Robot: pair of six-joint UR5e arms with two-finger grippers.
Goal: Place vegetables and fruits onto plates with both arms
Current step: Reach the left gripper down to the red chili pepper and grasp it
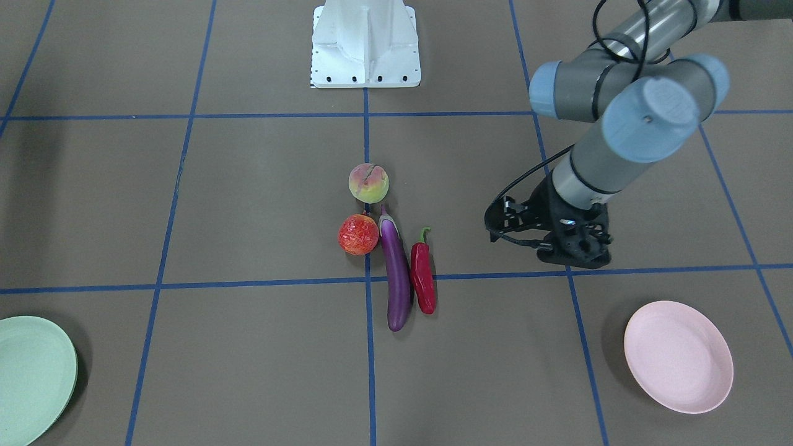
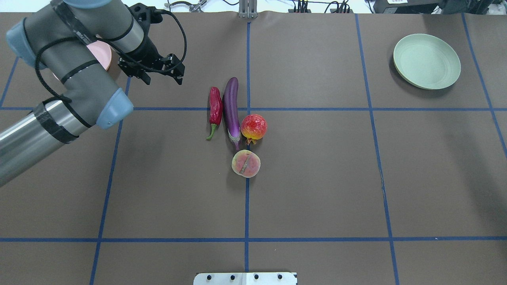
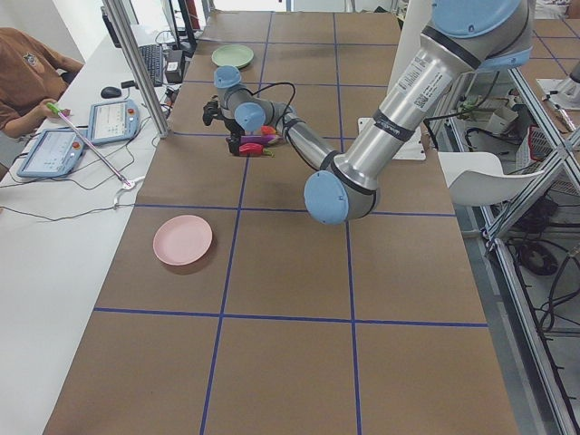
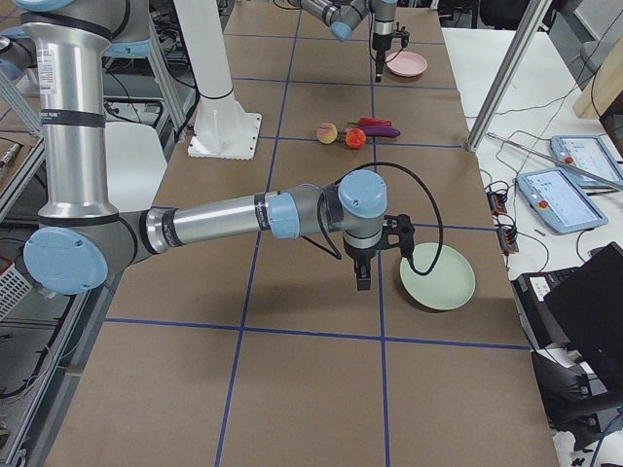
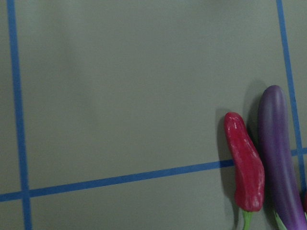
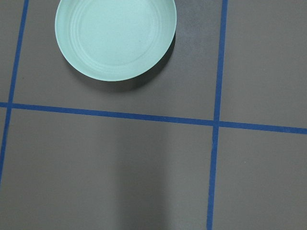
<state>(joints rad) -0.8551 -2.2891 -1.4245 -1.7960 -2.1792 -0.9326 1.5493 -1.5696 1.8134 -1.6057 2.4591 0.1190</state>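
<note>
A purple eggplant [image 1: 396, 279] and a red chili pepper [image 1: 423, 279] lie side by side at the table's middle. The bumpy red-orange fruit [image 1: 358, 234] touches the eggplant's cap, with the peach [image 1: 368, 183] just behind. My left gripper [image 2: 162, 79] hovers open and empty, left of the chili [image 2: 215, 107] in the overhead view; its wrist view shows the chili [image 5: 244, 167] and eggplant [image 5: 280, 158]. The pink plate [image 1: 678, 356] lies near it. My right gripper [image 4: 362, 277] hangs beside the green plate [image 4: 438, 277], seen only from the side; it is open and empty.
The white base block [image 1: 365, 43] stands at the robot's edge of the table. Blue tape lines [image 2: 247, 239] divide the brown surface. An operator [image 3: 27, 63] sits with tablets at a side bench. In the overhead view my left arm partly hides the pink plate [image 2: 101, 53].
</note>
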